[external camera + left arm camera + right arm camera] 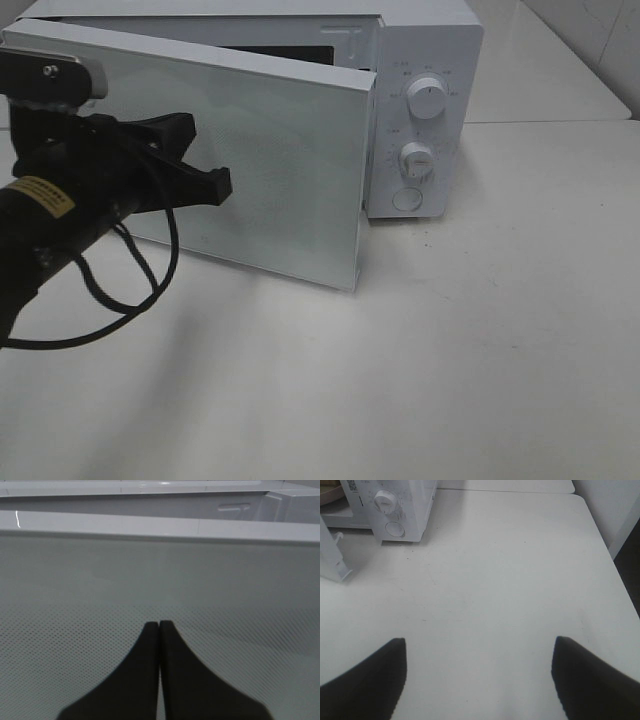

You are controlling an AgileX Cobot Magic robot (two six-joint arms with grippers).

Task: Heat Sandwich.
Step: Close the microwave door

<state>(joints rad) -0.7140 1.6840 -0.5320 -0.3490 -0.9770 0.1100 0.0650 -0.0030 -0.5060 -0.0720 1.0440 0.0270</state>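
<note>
Worryingly, the shut, empty left end effector (222, 183) could skid off the slick door (280, 170) at mid-frame; the right end effector (480, 641) gaped empty.

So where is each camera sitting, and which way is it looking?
Exterior high: sits up high, looking down at the white microwave, its partly open door and the table; the left arm and shut left gripper show.
Left wrist: on the left arm's wrist, facing the door's dotted glass close up; its shut fingers show.
Right wrist: on the other wrist, looking across the table toward the microwave's knobs; the open right gripper shows.
Shared: high and left wrist views both see the door and left gripper.
</note>
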